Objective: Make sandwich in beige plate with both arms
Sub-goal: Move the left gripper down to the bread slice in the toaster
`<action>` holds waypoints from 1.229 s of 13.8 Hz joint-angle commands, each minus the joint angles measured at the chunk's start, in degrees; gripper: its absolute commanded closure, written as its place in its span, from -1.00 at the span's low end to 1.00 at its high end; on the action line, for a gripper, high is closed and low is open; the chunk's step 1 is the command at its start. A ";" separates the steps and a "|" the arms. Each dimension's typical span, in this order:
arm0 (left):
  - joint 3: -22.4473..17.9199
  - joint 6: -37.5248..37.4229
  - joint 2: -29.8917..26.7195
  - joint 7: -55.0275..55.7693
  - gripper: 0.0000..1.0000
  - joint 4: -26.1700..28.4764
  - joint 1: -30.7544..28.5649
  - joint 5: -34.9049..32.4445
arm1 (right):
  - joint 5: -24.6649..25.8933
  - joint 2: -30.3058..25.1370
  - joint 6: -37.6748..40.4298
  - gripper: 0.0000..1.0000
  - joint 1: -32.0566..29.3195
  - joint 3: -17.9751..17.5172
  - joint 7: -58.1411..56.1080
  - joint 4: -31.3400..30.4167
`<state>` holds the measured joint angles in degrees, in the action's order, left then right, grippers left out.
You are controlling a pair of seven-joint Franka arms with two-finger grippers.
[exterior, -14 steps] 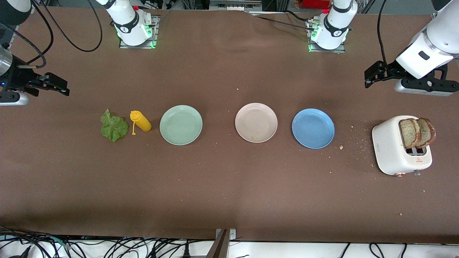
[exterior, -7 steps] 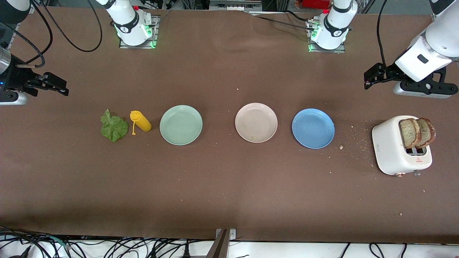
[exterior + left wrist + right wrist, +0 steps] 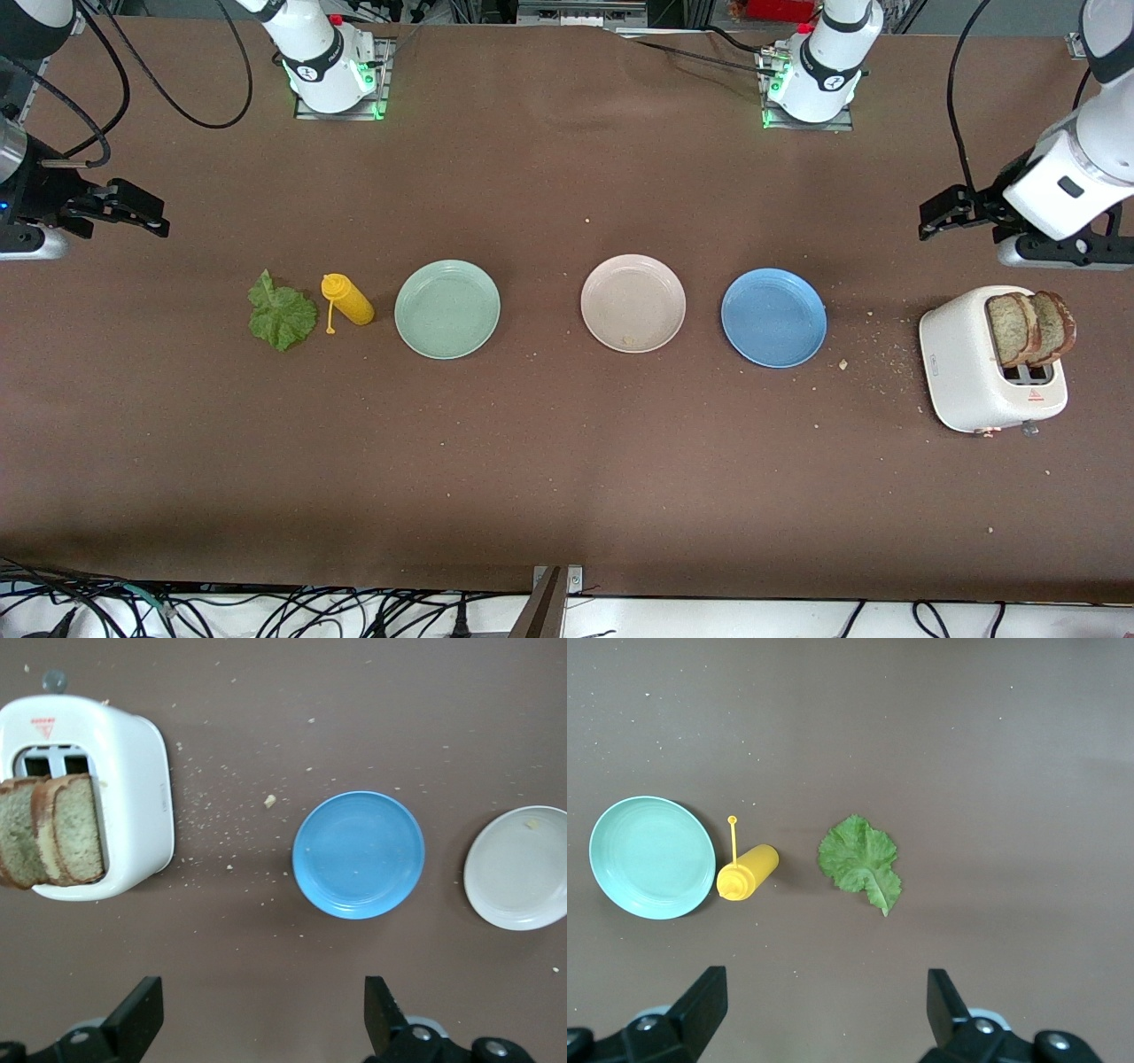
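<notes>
Round pale beige plate (image 3: pixel 633 303), bare, mid brown desk (image 3: pixel 567 461); two brown bread slices (image 3: pixel 1030 328) upright in white toaster (image 3: pixel 974 363); ruffled green lettuce leaf (image 3: pixel 281 312) flat. Left tool (image 3: pixel 941 213) above the desk near the toaster, wide open, empty. Right tool (image 3: pixel 137 211) above the desk near the leaf, wide open, empty.

Beige plate (image 3: pixel 633 303), mint plate (image 3: pixel 446 308), blue plate (image 3: pixel 773 317); green lettuce (image 3: pixel 281 312); yellow bottle (image 3: pixel 348 299); white toaster (image 3: pixel 961 359), brown speckled bread (image 3: pixel 1028 328); brown table (image 3: pixel 567 461).

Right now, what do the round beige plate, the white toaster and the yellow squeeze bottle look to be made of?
The round beige plate looks like matte plastic or melamine: even pale colour, faint speckling, no glare. The white toaster seems to have a smooth plastic or painted shell with a soft sheen. The yellow squeeze bottle appears to be soft, opaque plastic, cap tethered.
</notes>
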<state>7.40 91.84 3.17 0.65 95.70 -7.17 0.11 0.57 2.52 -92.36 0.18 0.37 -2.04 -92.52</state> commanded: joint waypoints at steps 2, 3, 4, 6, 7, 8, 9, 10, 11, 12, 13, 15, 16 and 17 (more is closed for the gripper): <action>0.24 0.44 3.33 -7.85 -1.00 -2.18 -4.60 0.95 | -0.75 0.64 0.34 -1.00 -0.27 -0.01 0.54 1.37; 0.24 2.79 3.77 -7.86 -1.00 -2.18 -5.57 0.78 | -0.75 0.64 0.34 -1.00 -0.27 -0.01 0.54 1.37; 0.24 5.52 4.21 -7.95 -1.00 -1.84 -6.88 0.60 | -0.75 0.55 0.34 -1.00 -0.27 -0.01 0.54 1.37; 0.16 7.38 5.26 -8.03 -1.00 -1.66 -8.30 -0.36 | -0.75 0.64 0.25 -1.00 -0.27 -0.01 0.54 1.37; 0.16 8.95 5.35 -8.12 -1.00 -1.05 -8.48 -1.41 | -0.75 0.64 0.34 -1.00 -0.27 -0.01 0.54 1.37; 0.16 10.45 5.53 -8.12 -1.00 -0.61 -9.09 -3.16 | -0.75 0.64 0.25 -1.00 -0.27 -0.01 0.54 1.37; 0.16 11.51 5.96 -8.21 -1.00 -0.08 -9.35 -3.88 | -0.75 0.64 0.25 -1.00 -0.27 -0.01 0.54 1.37; 0.16 12.48 6.32 -8.30 -1.00 0.27 -9.97 -3.97 | -0.75 0.64 0.34 -1.00 -0.27 -0.01 0.54 1.37; 0.16 14.49 6.58 -8.38 -0.99 1.32 -10.67 -4.06 | -0.75 0.64 0.25 -1.00 -0.27 -0.01 0.54 1.37; 0.16 17.99 6.93 -8.65 -0.99 2.72 -11.11 -4.32 | -0.75 0.64 0.25 -1.00 -0.27 -0.01 0.54 1.37; 0.16 21.59 7.28 -8.74 -0.99 4.30 -11.72 -6.24 | -0.75 0.55 0.25 -1.00 -0.27 -0.01 0.54 1.37; 0.24 26.36 7.29 -8.65 -0.97 7.03 -11.82 -10.02 | -0.92 0.64 0.34 -1.00 -0.27 -0.01 0.54 1.37; 0.24 27.85 7.64 -8.39 -0.95 8.18 -11.90 -10.47 | -0.92 0.64 0.34 -1.00 -0.27 -0.01 0.54 1.37; 0.24 30.48 8.07 -8.21 -0.95 9.84 -12.08 -10.56 | -0.92 0.64 0.25 -1.00 -0.27 -0.01 0.54 1.37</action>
<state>7.08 118.21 11.43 -7.00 102.47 -18.55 -8.64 0.56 2.54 -92.36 0.17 0.37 -2.04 -92.50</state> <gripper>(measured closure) 0.022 0.000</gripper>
